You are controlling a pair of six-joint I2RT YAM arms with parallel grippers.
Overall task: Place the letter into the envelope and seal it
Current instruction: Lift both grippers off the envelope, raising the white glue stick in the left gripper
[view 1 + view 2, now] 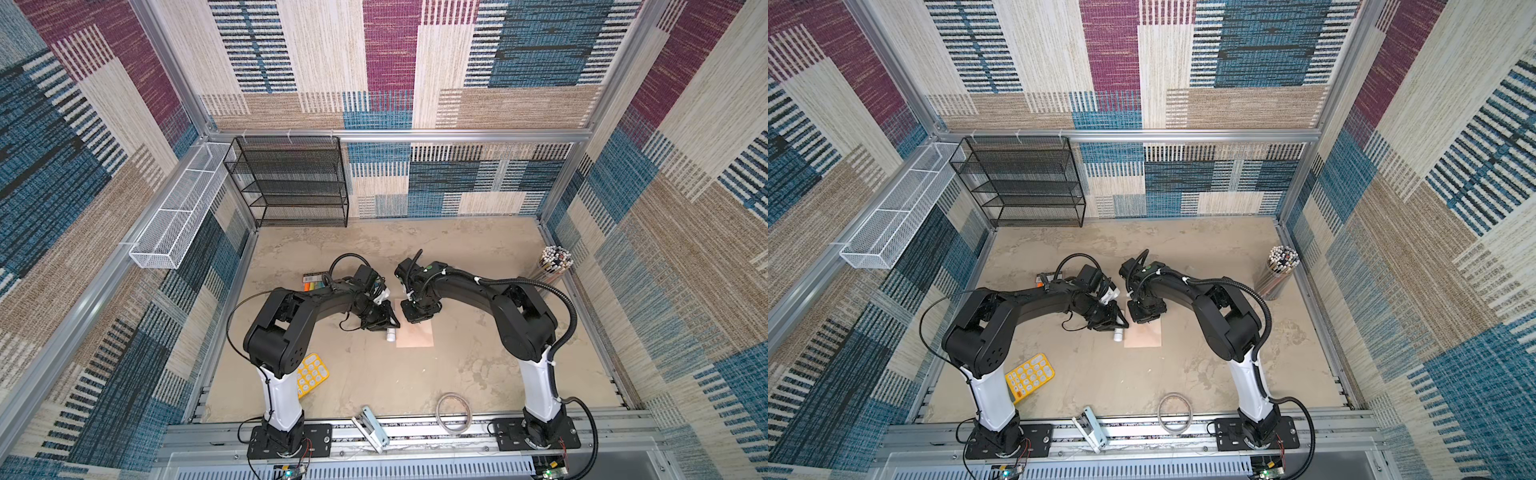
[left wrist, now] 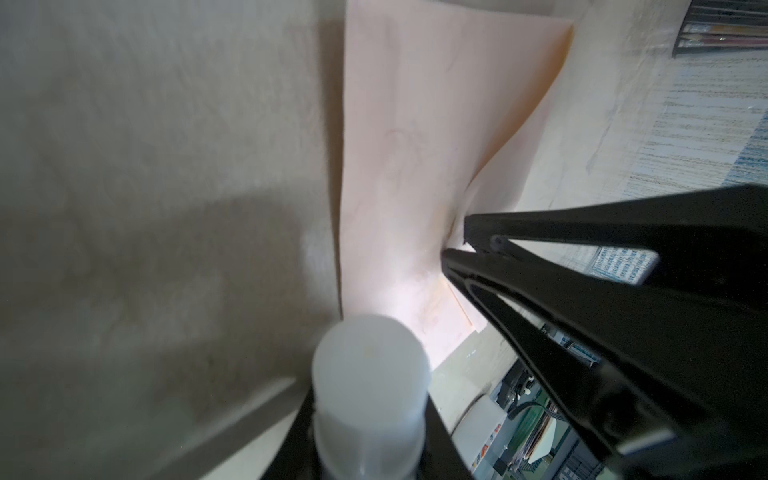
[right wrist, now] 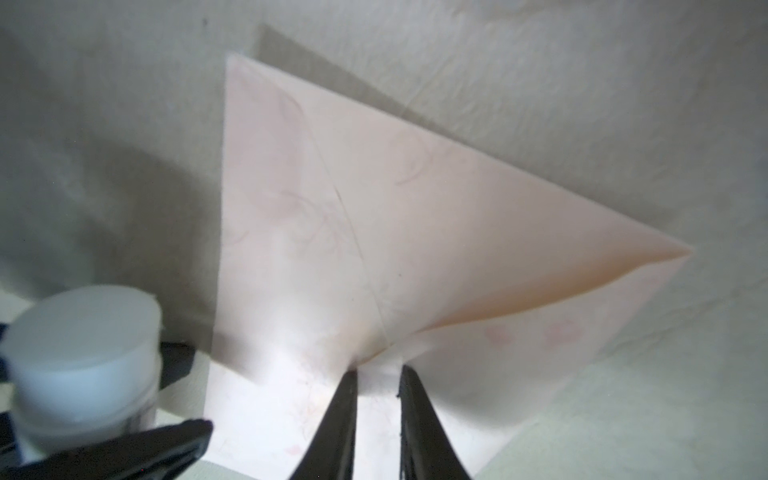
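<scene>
The pale peach-pink envelope (image 1: 417, 336) (image 1: 1144, 336) lies flat mid-table, seam side up. In the right wrist view its triangular flap (image 3: 436, 232) is lifted off the body. The flap's tip sits between the fingers of my right gripper (image 3: 376, 374) (image 1: 415, 318), whose jaws stand slightly apart with a visible gap. My left gripper (image 2: 370, 415) (image 1: 384, 326) is shut on a white glue stick (image 2: 370, 365) (image 1: 390, 335). The stick's capped end hovers at the envelope's left edge. The letter does not show in any view.
A yellow calculator (image 1: 312, 374) lies by the left arm's base. A white stapler (image 1: 371, 428) and a tape ring (image 1: 454, 411) sit at the front edge. A marker pack (image 1: 318, 282), black mesh shelf (image 1: 291, 183), white basket (image 1: 174, 220) and pencil cup (image 1: 555, 266) line the back and sides.
</scene>
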